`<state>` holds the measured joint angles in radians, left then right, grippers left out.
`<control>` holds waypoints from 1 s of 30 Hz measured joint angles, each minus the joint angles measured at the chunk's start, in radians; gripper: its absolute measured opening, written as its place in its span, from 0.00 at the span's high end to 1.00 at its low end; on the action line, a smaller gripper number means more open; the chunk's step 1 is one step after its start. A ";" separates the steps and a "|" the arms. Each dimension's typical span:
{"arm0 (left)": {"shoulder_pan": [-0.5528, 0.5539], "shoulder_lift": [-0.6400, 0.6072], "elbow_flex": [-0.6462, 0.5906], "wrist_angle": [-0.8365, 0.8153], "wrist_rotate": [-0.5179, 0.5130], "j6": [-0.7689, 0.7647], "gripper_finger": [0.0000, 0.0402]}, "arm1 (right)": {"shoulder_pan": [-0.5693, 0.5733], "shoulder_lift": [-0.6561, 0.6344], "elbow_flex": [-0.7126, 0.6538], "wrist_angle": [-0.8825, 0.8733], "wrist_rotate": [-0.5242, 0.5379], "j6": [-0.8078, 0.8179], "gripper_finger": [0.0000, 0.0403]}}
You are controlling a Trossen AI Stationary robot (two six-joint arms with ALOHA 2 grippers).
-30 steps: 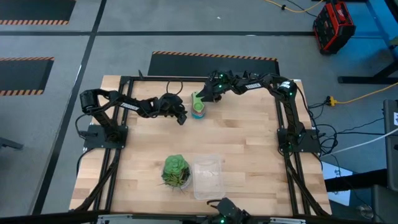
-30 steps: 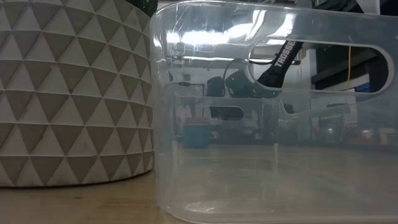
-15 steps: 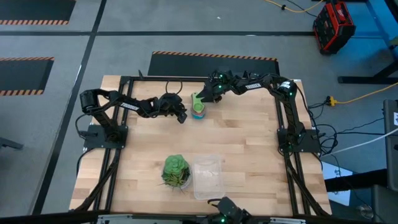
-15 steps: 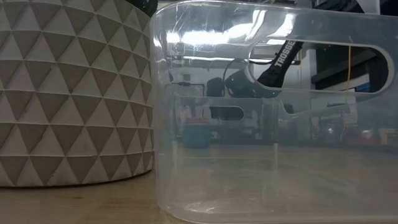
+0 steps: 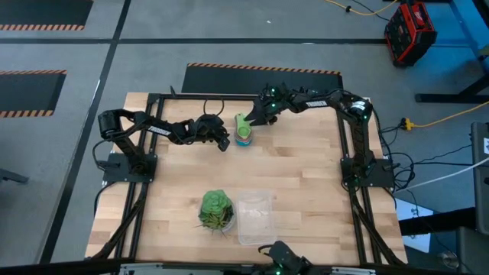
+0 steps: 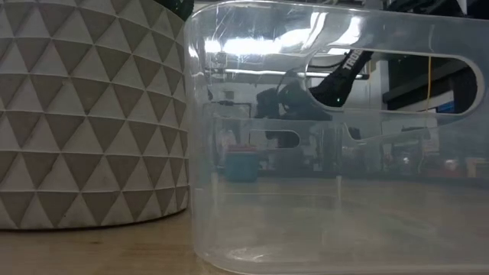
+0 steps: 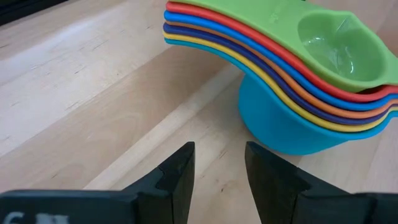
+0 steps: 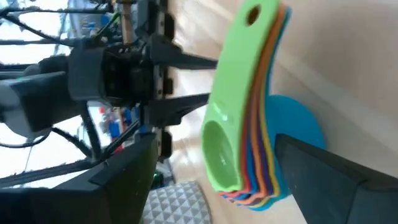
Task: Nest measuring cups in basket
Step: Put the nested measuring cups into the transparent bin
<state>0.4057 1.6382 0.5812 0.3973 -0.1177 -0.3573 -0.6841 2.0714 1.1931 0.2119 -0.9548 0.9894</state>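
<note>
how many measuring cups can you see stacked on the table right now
7, nested in one stack at the table's far middle: green on top, then red, blue, orange, dark blue, yellow, light blue at the bottom.

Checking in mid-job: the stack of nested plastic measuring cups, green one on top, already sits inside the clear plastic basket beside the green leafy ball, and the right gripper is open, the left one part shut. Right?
Not quite. The stack of nested plastic measuring cups, green one on top, sits on the bare wooden table at the far side, between the left gripper and right gripper. The high view shows the clear plastic basket beside the green leafy ball holding nothing. The right gripper is open, the left one part shut.
</note>
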 joint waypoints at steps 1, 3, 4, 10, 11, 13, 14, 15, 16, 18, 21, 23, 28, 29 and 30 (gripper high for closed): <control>0.000 0.000 0.000 0.000 0.000 0.000 0.66 | 0.000 -0.008 0.000 -0.027 0.015 -0.015 0.19; 0.000 0.000 0.000 0.002 0.000 -0.001 0.66 | 0.000 -0.017 0.000 -0.079 0.029 -0.045 0.19; 0.000 0.000 0.000 0.004 0.000 -0.001 0.66 | 0.000 -0.019 0.000 -0.105 0.037 -0.055 0.19; 0.000 0.000 0.000 0.028 0.001 -0.017 0.66 | 0.003 -0.020 0.000 -0.187 0.084 -0.112 0.19; 0.000 0.000 0.000 0.030 0.001 -0.027 0.66 | 0.007 -0.020 0.000 -0.182 0.087 -0.113 0.19; 0.000 0.000 0.000 0.037 0.000 -0.039 0.66 | 0.012 -0.020 0.000 -0.169 0.096 -0.115 0.19; 0.000 0.000 0.000 0.042 0.000 -0.045 0.66 | 0.015 -0.020 0.000 -0.169 0.098 -0.116 0.19; 0.000 0.000 0.000 0.047 0.000 -0.052 0.66 | 0.018 -0.020 0.000 -0.171 0.098 -0.116 0.19; 0.000 0.000 0.000 0.056 0.000 -0.055 0.66 | 0.022 -0.020 0.000 -0.172 0.102 -0.117 0.19; 0.000 0.000 0.000 0.078 0.000 -0.058 0.66 | 0.031 -0.019 0.000 -0.172 0.119 -0.117 0.19; 0.000 0.000 0.000 0.098 -0.001 -0.059 0.66 | 0.045 -0.018 0.000 -0.172 0.134 -0.119 0.19; 0.001 0.000 0.000 0.097 -0.001 -0.059 0.66 | 0.051 -0.018 0.000 -0.171 0.134 -0.119 0.19; 0.002 0.000 0.000 0.095 -0.004 -0.060 0.66 | 0.064 -0.017 0.000 -0.169 0.134 -0.115 0.19; 0.002 0.000 0.000 0.095 -0.004 -0.060 0.66 | 0.067 -0.017 0.000 -0.169 0.134 -0.115 0.19; 0.002 0.000 0.000 0.094 -0.004 -0.060 0.66 | 0.069 -0.017 0.000 -0.168 0.134 -0.114 0.19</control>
<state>0.4076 1.6382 0.5816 0.4912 -0.1215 -0.4176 -0.6151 2.0544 1.1931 0.0441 -0.8204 0.8753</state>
